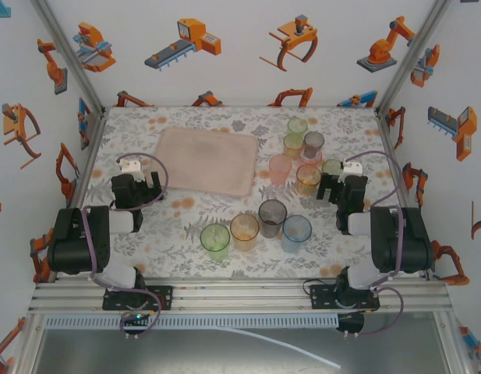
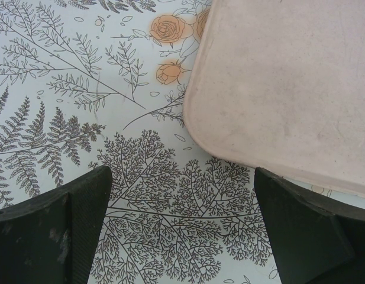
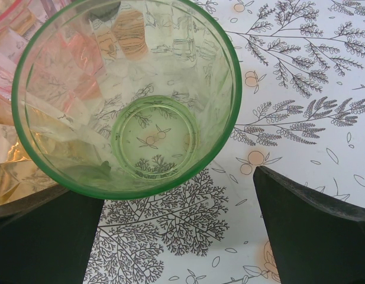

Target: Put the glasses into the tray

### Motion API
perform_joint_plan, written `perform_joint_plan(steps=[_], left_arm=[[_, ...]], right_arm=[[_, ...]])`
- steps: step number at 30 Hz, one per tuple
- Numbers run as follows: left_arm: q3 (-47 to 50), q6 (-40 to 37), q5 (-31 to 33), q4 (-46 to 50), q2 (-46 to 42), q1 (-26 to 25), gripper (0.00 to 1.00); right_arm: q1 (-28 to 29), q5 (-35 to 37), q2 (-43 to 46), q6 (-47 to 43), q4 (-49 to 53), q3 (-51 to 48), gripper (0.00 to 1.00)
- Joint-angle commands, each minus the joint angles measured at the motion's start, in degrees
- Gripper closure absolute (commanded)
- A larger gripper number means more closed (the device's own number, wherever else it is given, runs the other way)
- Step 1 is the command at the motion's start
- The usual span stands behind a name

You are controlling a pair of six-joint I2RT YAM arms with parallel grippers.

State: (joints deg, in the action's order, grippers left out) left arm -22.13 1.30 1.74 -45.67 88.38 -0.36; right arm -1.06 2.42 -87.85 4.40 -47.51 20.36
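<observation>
The pale pink tray [image 1: 209,160] lies flat at the middle left of the table, and nothing stands in it. My left gripper [image 1: 139,178] hovers open just off the tray's near left corner [image 2: 288,89], with only patterned cloth between its fingers [image 2: 182,228]. Several glasses stand upright in a cluster at the back right; a green glass [image 1: 332,168] is the nearest of them to my right gripper [image 1: 338,181]. In the right wrist view this green glass [image 3: 129,94] sits just ahead of the open gripper [image 3: 179,231], towards the left finger [image 3: 46,236]. Nothing is held.
A near row of glasses stands between the arms: green [image 1: 215,241], orange [image 1: 244,231], smoky grey [image 1: 272,217] and blue [image 1: 296,232]. A pink glass [image 1: 280,168] and an orange glass [image 1: 308,180] stand right of the tray. White walls enclose the table.
</observation>
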Motion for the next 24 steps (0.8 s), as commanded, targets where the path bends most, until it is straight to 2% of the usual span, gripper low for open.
perform_joint_plan(steps=[1, 11, 14, 18, 24], left_arm=[[-1.4, 0.9, -0.1, -2.2, 0.1, -0.2, 0.03], [-0.8, 0.7, -0.6, -2.3, -1.2, -0.3, 0.03], [-0.7, 0.3, -0.1, -1.2, -2.6, -0.6, 0.03], [0.2, 0.2, -0.3, -1.4, -4.4, -0.8, 0.03], [-0.8, 0.8, -2.6, 8.7, -12.2, -0.8, 0.03]], right_arm=[[-0.6, 0.9, -0.6, -0.7, -3.3, 1.4, 0.01], [-0.6, 1.1, -0.6, -0.7, -3.2, 1.5, 0.01], [-0.6, 5.2, -0.5, 0.9, -5.0, 0.4, 0.01], [-0.6, 5.0, 0.5, 0.5, -5.0, 0.2, 0.01], [-0.5, 7.0, 6.5, 1.3, 0.1, -0.1, 0.00]])
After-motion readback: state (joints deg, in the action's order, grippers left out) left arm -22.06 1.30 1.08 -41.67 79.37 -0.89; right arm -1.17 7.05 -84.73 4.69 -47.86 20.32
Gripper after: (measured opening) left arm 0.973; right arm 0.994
